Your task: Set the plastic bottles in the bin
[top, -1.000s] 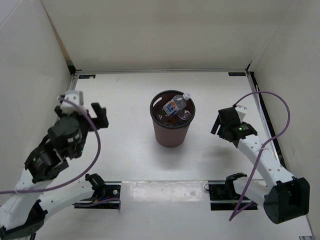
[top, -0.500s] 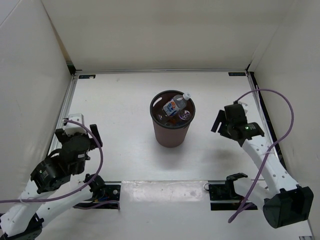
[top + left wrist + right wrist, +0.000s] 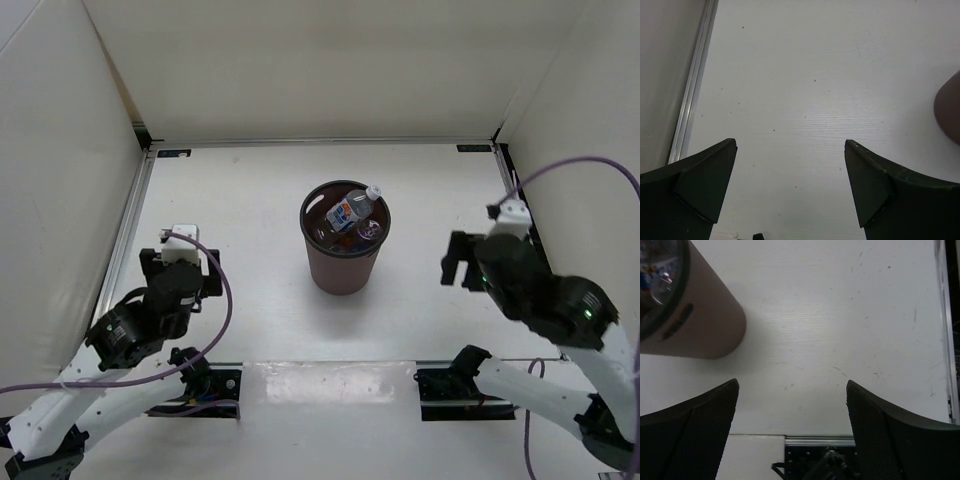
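The maroon bin [image 3: 344,262] stands upright mid-table. Inside it lies a clear bottle with a blue-white label [image 3: 352,208], its white cap poking over the black rim, and another clear bottle [image 3: 368,232] beside it; anything deeper in the bin is hidden. No bottle lies on the table. My left gripper [image 3: 180,268] is open and empty, left of the bin and pointing down at bare table [image 3: 790,190]. My right gripper [image 3: 480,268] is open and empty, right of the bin [image 3: 792,432]. The bin's wall shows in the right wrist view [image 3: 700,325] and its edge in the left wrist view [image 3: 949,112].
White walls close the table at the back and both sides. A metal rail [image 3: 692,100] runs along the left edge and another [image 3: 946,340] along the right. The black arm mounts [image 3: 825,457] sit at the near edge.
The right arm has risen. The left gripper moved down on the left; the right gripper pulled away from the bin. The bin and bottles have not moved.
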